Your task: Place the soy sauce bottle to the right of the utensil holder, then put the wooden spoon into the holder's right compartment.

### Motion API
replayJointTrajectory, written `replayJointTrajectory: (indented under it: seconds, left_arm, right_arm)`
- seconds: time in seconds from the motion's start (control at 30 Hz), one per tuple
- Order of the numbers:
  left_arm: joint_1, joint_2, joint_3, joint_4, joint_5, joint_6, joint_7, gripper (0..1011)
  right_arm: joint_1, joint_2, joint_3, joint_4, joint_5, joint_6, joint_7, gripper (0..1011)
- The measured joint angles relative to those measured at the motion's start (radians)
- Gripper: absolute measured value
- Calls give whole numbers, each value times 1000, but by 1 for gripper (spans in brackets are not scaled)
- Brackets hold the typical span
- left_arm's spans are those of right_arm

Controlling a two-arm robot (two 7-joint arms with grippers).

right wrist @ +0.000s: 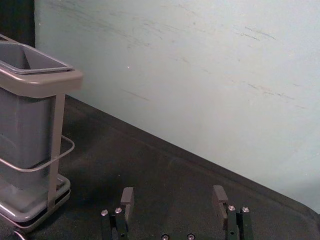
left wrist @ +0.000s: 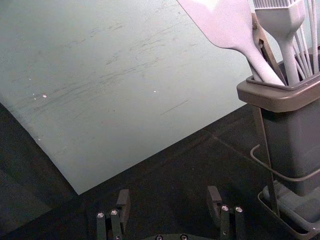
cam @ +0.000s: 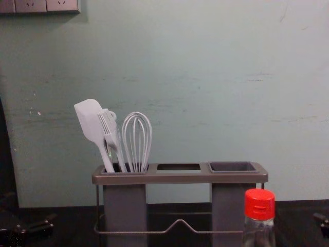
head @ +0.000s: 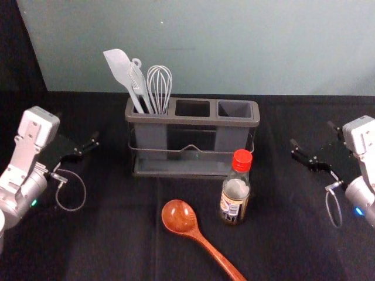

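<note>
Black cloth (head: 117, 246): we log right gripper (right wrist: 173, 191), open, right of upright bottle (head: 236, 193), apparently nearer than left gripper (left wrist: 169, 193), open, left of holder (head: 193, 121).

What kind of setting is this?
Likely a robot test bench mocked up as a kitchen counter: soy sauce bottle, wooden spoon, and utensil holder on black cloth.

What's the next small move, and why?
I'd likely ease the open, empty right gripper toward the soy sauce bottle: it stands upright in front of the utensil holder, not yet right of it, and the left gripper is farther from it.
</note>
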Motion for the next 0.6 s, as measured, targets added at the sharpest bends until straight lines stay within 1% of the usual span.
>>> replayJointTrajectory:
  seconds: [0.6]
  left_arm:
    - [0, 0, 0, 0, 0, 0, 0, 1005]
  right_arm:
    - [0, 0, 0, 0, 0, 0, 0, 1004]
